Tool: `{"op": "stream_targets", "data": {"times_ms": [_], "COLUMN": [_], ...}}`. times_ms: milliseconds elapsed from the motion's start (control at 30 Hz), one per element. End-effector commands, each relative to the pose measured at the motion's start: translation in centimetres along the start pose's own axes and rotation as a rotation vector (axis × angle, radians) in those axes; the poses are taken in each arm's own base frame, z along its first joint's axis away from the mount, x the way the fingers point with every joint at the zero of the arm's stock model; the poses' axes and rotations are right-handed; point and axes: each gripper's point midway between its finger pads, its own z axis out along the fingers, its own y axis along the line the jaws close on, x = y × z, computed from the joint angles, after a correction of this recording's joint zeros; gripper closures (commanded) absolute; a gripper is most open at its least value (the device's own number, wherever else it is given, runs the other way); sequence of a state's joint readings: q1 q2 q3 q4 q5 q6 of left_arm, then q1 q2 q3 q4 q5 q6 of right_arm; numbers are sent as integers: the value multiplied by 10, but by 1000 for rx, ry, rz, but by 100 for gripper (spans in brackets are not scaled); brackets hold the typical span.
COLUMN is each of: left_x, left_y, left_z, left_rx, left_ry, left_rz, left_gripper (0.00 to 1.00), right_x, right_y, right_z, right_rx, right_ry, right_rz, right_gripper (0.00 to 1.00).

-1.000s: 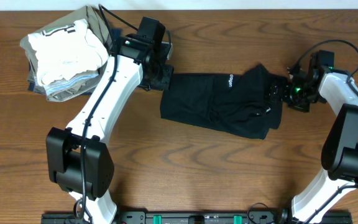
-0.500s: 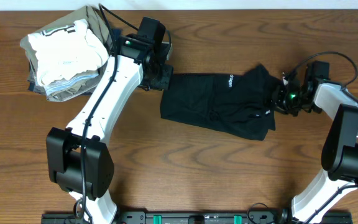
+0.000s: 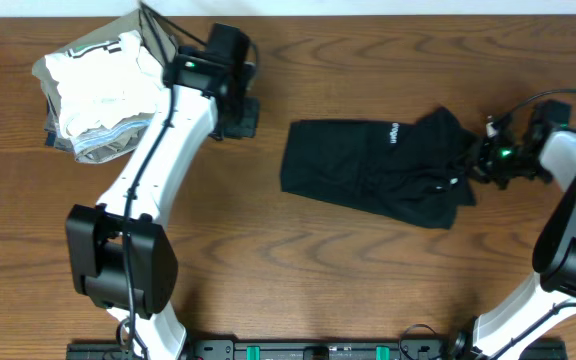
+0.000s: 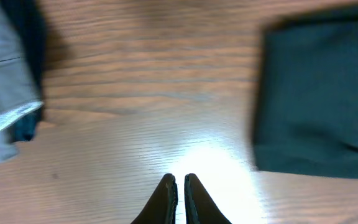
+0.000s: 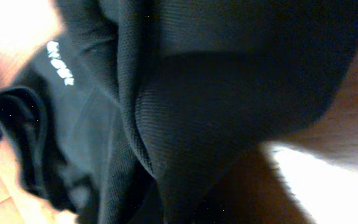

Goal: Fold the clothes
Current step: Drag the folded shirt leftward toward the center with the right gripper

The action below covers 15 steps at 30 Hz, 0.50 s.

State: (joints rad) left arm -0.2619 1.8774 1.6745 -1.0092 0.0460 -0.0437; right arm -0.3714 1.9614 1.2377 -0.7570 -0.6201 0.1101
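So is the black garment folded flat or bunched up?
Partly: the black garment lies mostly flat but bunches at the right gripper.

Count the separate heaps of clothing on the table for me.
2: the black garment right of centre, its right edge at the right claw, and the folded stack at the far left. None seems hidden.

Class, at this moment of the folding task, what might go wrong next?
1. The right gripper grips the black garment at its bunched right edge; pulling may crumple it, not fold it.
2. The left gripper, shut, is off the cloth near the folded stack and may snag it.
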Motion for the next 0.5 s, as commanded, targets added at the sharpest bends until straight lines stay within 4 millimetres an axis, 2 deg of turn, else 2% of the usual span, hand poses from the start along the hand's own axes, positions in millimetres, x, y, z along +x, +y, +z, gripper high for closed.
{"op": "stream_targets", "data": {"times_ms": [0,133,233,333,467], "left_x": [-4,-4,-3,-3,-2], "left_y": [31,54,66,74,77], "left_z": [0,0,-1,-1,0], "left_rx": [-42,-57,-65,-70,-72], "left_ry": [-4,-5,-5,-5,-2], "left_rz": [-45,-97,-126,-144,-151], "left_gripper": [92,92,91,92,92], "right_x": [-26,-27,-23,-17,0], "right_y": [20,41,66,97,146], "right_z": [-43,-63,-66,-59,-36], "right_rx": [-21,-20,-26,-37,-64], "right_ry": [-93,-77,-58,-41,-5], "right_rz": [-122,-184,-236,-314,-416], "right_gripper": [99,99,99,99,99]}}
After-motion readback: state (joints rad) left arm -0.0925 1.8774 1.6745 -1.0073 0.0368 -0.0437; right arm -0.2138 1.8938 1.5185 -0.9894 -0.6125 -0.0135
